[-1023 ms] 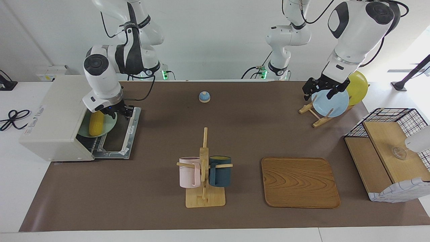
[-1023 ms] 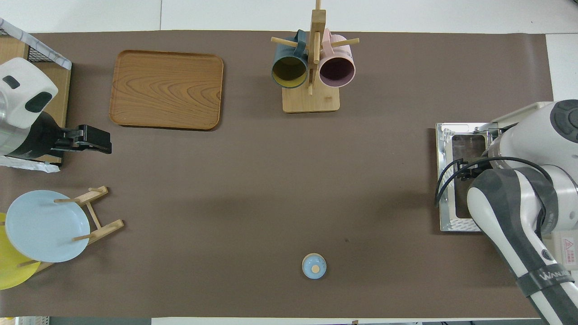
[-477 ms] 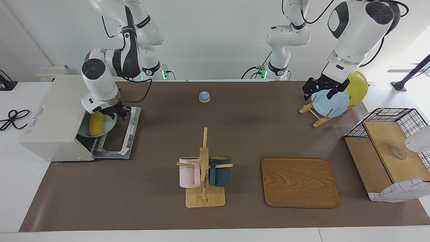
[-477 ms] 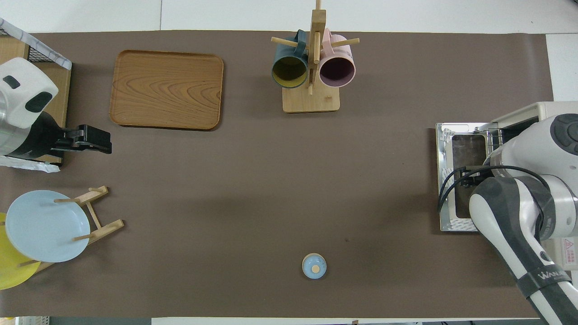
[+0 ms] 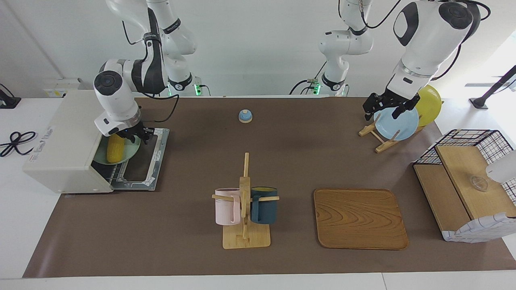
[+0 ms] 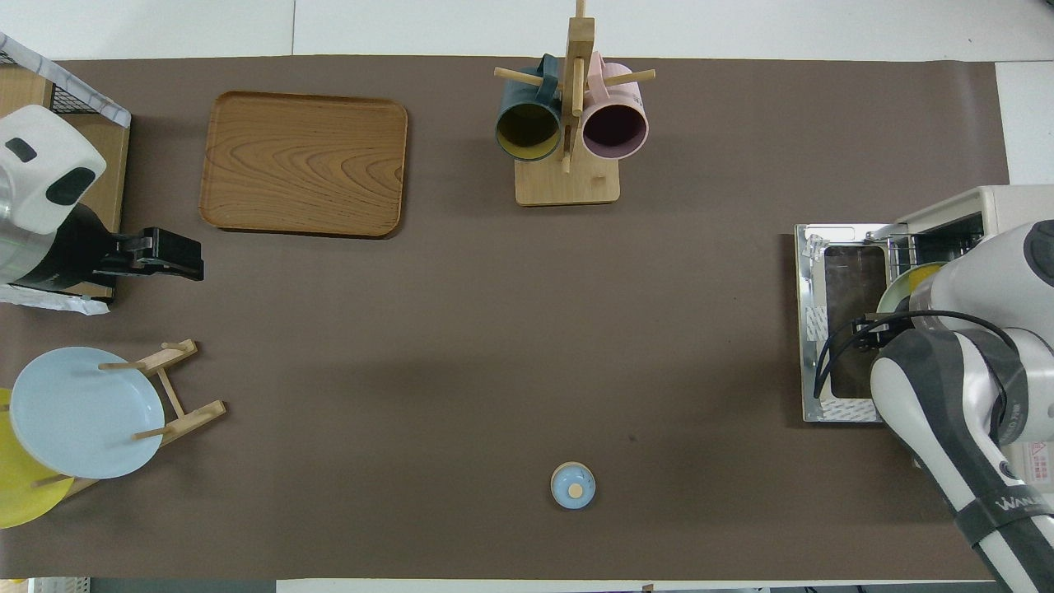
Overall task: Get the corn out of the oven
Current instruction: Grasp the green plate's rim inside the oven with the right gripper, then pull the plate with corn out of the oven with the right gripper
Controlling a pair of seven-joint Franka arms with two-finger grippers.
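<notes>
Across a long table runs a brown mat [image 5: 282, 249], with bare white tabletop showing at its edges and a plain white wall rising where the two arms are mounted. At the right arm's end of the table sits the oven [image 5: 64, 141], its door [image 5: 141, 161] dropped flat onto the mat. Inside, on a pale green plate [image 5: 131, 153], lies the corn [image 5: 114, 148], its length running nearer-to-farther from the robots.

From the facing view, the right gripper [image 5: 135, 137] hangs at the oven's mouth, right at the corn's nearer end; I cannot tell whether its fingers are apart or closed on anything. The left gripper [image 5: 383, 105] waits high above the mat beside a light blue plate [image 5: 397, 123] in a wooden rack, its fingers spread wide and empty; a yellow plate [image 5: 429, 102] stands just beside the blue one.

Only the facing view shows the corn clearly. From overhead, the right arm covers the oven's opening, leaving just a sliver of the green plate's rim [image 6: 897, 284], a bit of the corn and the door's dark window visible. The overhead view looks straight into the two mugs [image 6: 568, 128] hanging on their wooden stand, which the facing view sees from the side. A wooden tray [image 5: 358, 219], a small blue bell [image 5: 245, 116] and a wire basket [image 5: 467, 139] also sit on the table.
</notes>
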